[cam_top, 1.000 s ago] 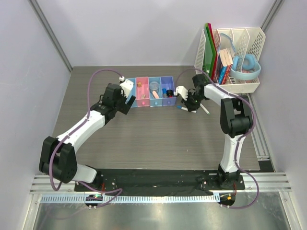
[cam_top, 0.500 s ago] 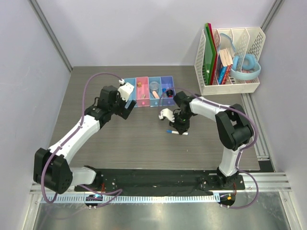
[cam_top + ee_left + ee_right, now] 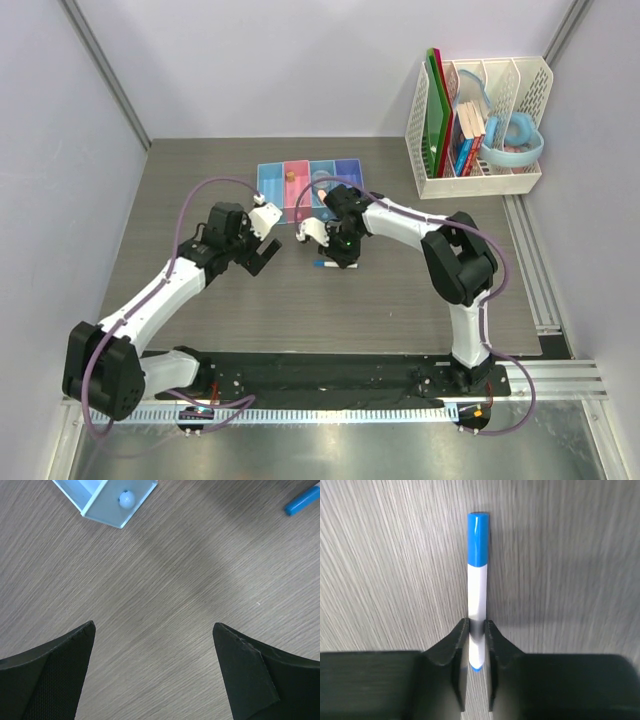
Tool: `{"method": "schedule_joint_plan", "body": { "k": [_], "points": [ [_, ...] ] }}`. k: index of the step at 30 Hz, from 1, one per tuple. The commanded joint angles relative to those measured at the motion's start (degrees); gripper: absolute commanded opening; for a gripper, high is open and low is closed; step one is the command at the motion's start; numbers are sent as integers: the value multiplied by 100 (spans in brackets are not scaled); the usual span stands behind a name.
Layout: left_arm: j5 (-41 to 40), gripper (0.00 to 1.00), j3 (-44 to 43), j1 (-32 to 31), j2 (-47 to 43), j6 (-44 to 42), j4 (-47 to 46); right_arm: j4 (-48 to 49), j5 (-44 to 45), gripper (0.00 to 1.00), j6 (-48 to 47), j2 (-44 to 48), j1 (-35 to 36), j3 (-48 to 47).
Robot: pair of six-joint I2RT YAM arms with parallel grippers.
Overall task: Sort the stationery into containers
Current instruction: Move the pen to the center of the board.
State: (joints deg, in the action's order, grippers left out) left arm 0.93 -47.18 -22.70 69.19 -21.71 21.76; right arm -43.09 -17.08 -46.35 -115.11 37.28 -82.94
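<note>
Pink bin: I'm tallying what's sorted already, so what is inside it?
From above, the pink bin holds a small brownish piece near its far end. Its near end is partly covered by the right arm, so more may lie there.

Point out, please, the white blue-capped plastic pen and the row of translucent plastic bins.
White blue-capped plastic pen (image 3: 477, 592): right wrist view, white barrel.
Row of translucent plastic bins (image 3: 271, 165): top external view, leftmost bin's far rim.

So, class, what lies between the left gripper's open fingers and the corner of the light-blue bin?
Nothing but bare wood-grain table lies between the left gripper and the light-blue bin, as the left wrist view shows.
</note>
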Motion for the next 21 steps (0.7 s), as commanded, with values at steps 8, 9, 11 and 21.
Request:
{"method": "schedule_joint_plan", "body": {
  "k": [8, 9, 11, 21],
  "points": [
    [100, 100, 147, 11, -388, -114, -58, 257, -228, 40, 627, 1032, 183, -40],
    [118, 100, 139, 20, -406, -114, -58, 283, -17, 40, 601, 1121, 183, 31],
    [153, 100, 130, 11, -432, -87, -49, 458, 388, 40, 548, 1253, 157, 294],
    [224, 100, 323, 20, -652, 18, -146, 802, 724, 17, 513, 807, -291, 472]
  ]
}}
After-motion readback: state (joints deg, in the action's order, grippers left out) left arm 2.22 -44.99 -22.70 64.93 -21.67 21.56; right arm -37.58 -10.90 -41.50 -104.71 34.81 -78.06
